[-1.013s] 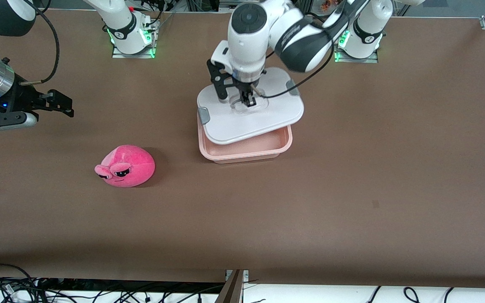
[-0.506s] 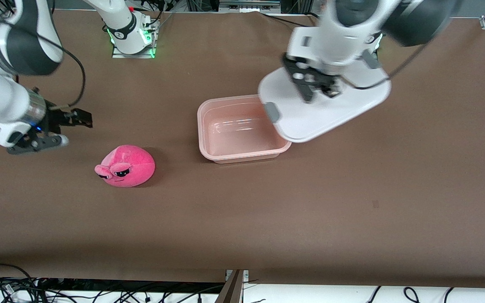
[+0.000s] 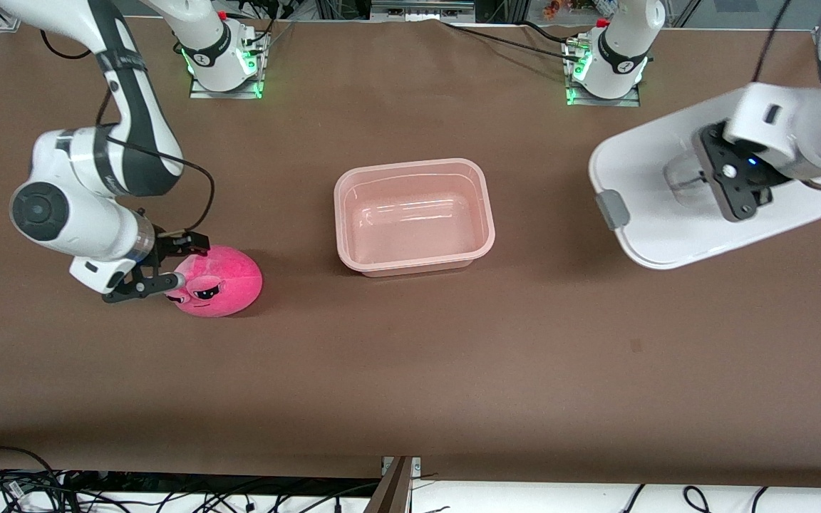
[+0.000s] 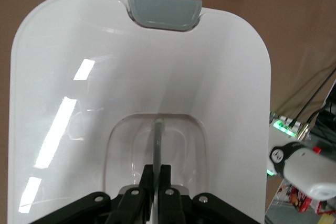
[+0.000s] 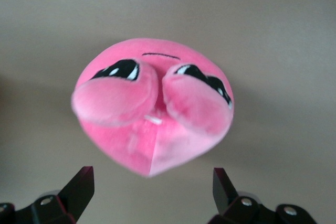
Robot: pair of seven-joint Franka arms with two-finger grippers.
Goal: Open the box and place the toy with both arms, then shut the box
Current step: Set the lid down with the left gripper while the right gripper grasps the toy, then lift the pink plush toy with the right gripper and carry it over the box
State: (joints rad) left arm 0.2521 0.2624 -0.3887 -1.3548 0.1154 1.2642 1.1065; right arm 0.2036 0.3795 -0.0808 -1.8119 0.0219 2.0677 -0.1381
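Translucent pale pink rounded-rectangular plastic tub (image 3: 414, 217), the box, standing uncovered and empty near the middle of the brown table (image 3: 453, 370). White plastic lid (image 3: 656, 192) with grey side clip (image 3: 611, 209) and clear recessed handle (image 3: 683, 174), held up in the air over the left arm's end of the table, tilted, well apart from the tub. Left gripper (image 3: 731, 187) above the lid, black fingers (image 4: 164, 178) pinched together on the clear handle's thin bar (seen plainly in the left wrist view, the bar running straight up between the two closed tips). Grey clip at the lid's edge toward the tub.

Small round hot-pink plush toy (image 3: 217, 281) with bulging eyes and a grumpy face, resting on the table toward the right arm's end, nearer to the front camera than the tub and well apart from it. Right gripper (image 3: 166, 265) above the toy, coming down toward it, not yet touching the plush. Black fingers (image 5: 79, 186) spread wide, holding nothing; in the right wrist view one fingertip at each side of the toy's rounded edge, the plush not yet between them. Toy's two bulging eyes turned toward that wrist camera.
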